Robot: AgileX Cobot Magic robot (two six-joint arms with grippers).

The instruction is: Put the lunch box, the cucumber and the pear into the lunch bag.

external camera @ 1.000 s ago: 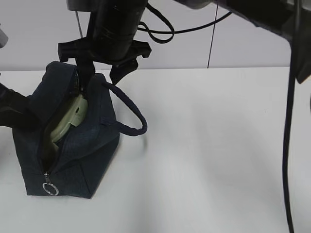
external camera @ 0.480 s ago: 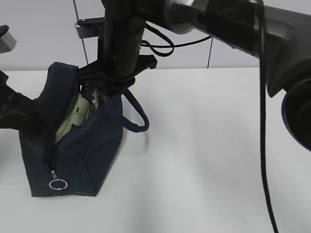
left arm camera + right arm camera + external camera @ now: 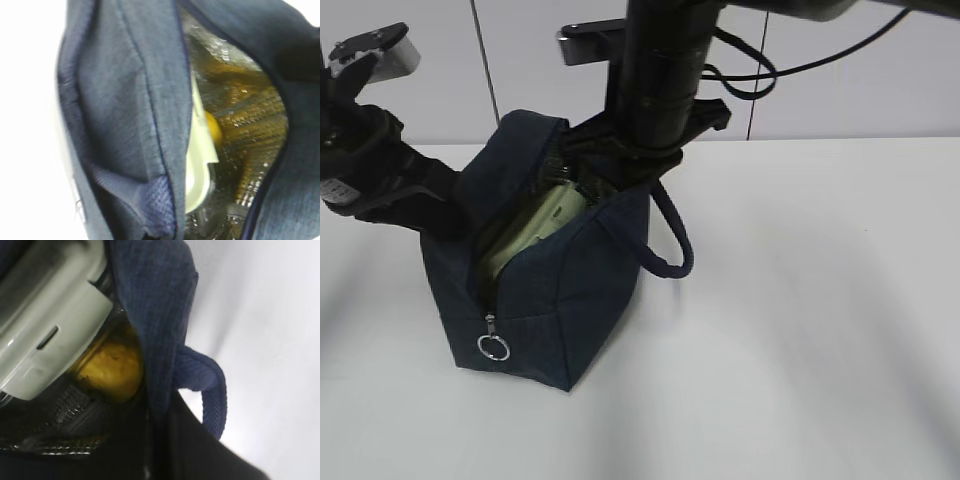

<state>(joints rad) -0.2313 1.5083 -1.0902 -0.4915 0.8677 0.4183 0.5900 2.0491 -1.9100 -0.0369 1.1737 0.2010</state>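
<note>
Navy fabric fills most of what I can see: the lunch bag (image 3: 545, 290) stands on the white tabletop (image 3: 800, 330), its top gaping and its zipper run down to the metal ring pull (image 3: 493, 347) at the near end. The right tool (image 3: 605, 175) reaches down from above into the mouth of the bag, its black wrist just over the opening; its tips are in among the fabric and lining, and it is shut, though I cannot tell whether it holds anything. The left tool (image 3: 445, 215) presses in against the bag's far-left flap, and its fingers are hidden behind the cloth, so its state is unclear.

Inside, the lunch box (image 3: 45, 315) sits tilted with its pale green lid facing up and out, showing through the opening in the exterior view as well. The pear (image 3: 112, 370) lies tucked beneath and beside the box, against the silvery lining, touching the bag's right wall. The padded loop handle (image 3: 670, 240) droops over the right side. No cucumber is visible to me.
</note>
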